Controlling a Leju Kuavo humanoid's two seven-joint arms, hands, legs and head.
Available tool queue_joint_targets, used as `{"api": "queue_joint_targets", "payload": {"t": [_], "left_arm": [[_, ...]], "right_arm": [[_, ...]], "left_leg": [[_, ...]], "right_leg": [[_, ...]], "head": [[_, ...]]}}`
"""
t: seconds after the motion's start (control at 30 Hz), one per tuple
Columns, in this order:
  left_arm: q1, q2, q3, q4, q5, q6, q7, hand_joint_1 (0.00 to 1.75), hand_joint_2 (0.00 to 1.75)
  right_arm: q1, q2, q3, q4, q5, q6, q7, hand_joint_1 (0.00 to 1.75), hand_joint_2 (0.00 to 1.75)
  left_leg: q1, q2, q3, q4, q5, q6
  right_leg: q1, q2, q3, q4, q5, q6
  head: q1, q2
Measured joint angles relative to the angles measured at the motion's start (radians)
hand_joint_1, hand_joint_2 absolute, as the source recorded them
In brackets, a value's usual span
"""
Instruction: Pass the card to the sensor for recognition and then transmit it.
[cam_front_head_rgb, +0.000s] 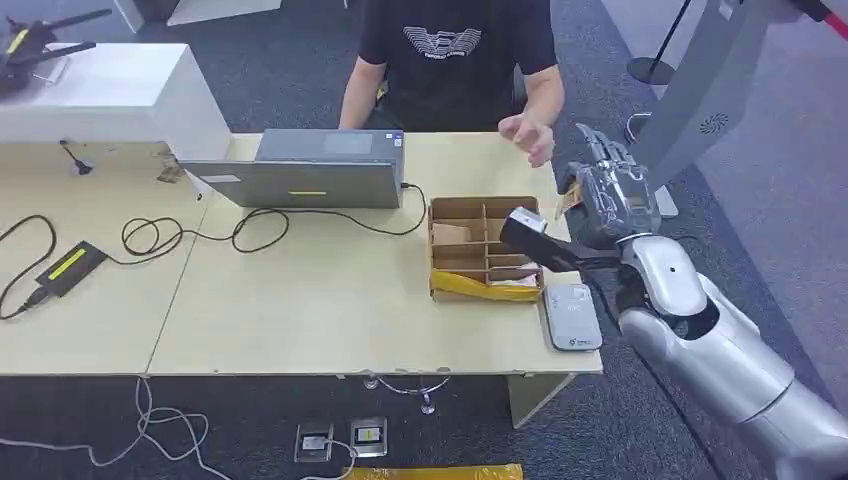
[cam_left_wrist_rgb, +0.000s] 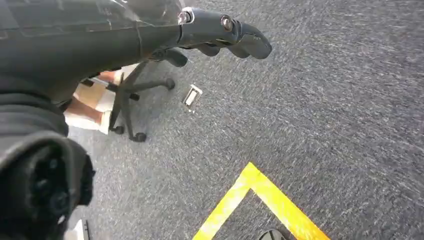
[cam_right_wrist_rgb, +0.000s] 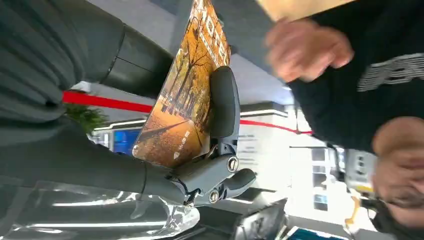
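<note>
Right wrist view showed the card (cam_right_wrist_rgb: 182, 105) pinched in my right hand (cam_right_wrist_rgb: 150, 165), one dark finger lying across its printed face and the thumb side behind it, the rest of the card standing free. I judged the card thin, light and stiff, with a glossy, slippery face; a grip near one edge seemed best, since it left the far end clear for a taker. I judged too hard a squeeze could bow it and too loose a one could let it slide.

Head view placed the right hand (cam_front_head_rgb: 612, 195) raised past the counter (cam_front_head_rgb: 300, 310) edge, to the right of the divided box (cam_front_head_rgb: 484, 248) and well apart from the sensor (cam_front_head_rgb: 571, 317) lying flat near the counter corner. The person's hand (cam_front_head_rgb: 530, 135) hovered near the card, not touching it. I judged the handover to be the step in hand.

Left wrist view showed the left hand (cam_left_wrist_rgb: 220, 32) hanging over the carpet, fingers open and holding nothing.
</note>
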Motion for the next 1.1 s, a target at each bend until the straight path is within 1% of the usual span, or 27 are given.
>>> {"api": "queue_joint_targets", "payload": {"t": [0.13,0.33,0.53,0.77,0.8,0.83,1.1], "left_arm": [[0.000,-0.001,0.009,0.000,-0.005,0.000,-0.001,0.00,0.00],[0.000,-0.007,0.017,0.000,-0.013,0.000,0.001,0.00,0.00],[-0.006,-0.016,0.026,0.000,-0.024,0.000,0.017,0.00,0.00],[-0.011,-0.022,0.033,0.000,-0.044,0.000,0.027,0.00,0.00],[-0.011,-0.023,0.033,0.000,-0.047,0.000,0.027,0.00,0.00],[-0.011,-0.024,0.034,0.000,-0.053,0.000,0.027,0.00,0.00],[-0.012,-0.024,0.041,0.000,-0.076,0.000,0.020,0.00,0.00]], "right_arm": [[0.003,0.047,0.024,0.027,0.001,-0.045,-0.018,1.75,1.75],[0.010,0.091,0.042,0.079,-0.007,-0.065,-0.031,1.75,1.75],[0.011,0.119,0.047,0.124,-0.010,-0.068,-0.038,1.75,1.75],[0.008,0.135,0.047,0.158,-0.009,-0.058,-0.028,1.75,1.75],[0.006,0.137,0.047,0.164,-0.009,-0.054,-0.026,0.31,1.75],[0.006,0.137,0.047,0.167,-0.008,-0.052,-0.025,0.00,1.75],[0.000,0.144,0.047,0.192,-0.002,-0.042,-0.012,0.00,1.75]], "left_leg": [[0.000,-0.001,0.000,0.000,0.000,0.000],[0.000,0.000,0.000,0.000,0.000,0.000],[0.000,-0.001,0.000,0.000,0.000,0.000],[0.000,-0.001,0.000,0.000,0.000,0.000],[0.000,-0.001,0.000,0.000,0.000,0.000],[0.000,-0.001,0.000,0.000,0.000,0.000],[0.000,-0.001,0.000,0.000,0.000,0.000]], "right_leg": [[0.000,0.000,0.000,0.000,0.000,0.000],[0.000,0.000,0.000,0.000,0.000,0.000],[0.000,0.000,0.000,0.000,0.000,0.000],[0.000,0.000,0.000,0.000,0.000,0.000],[0.000,0.000,0.000,0.000,0.000,0.000],[0.000,0.000,0.000,0.000,0.000,0.000],[0.000,0.000,0.000,0.000,0.000,0.000]], "head": [[0.000,0.000],[0.000,0.000],[0.000,0.000],[0.000,0.000],[0.000,0.000],[0.000,0.000],[0.000,0.000]]}}
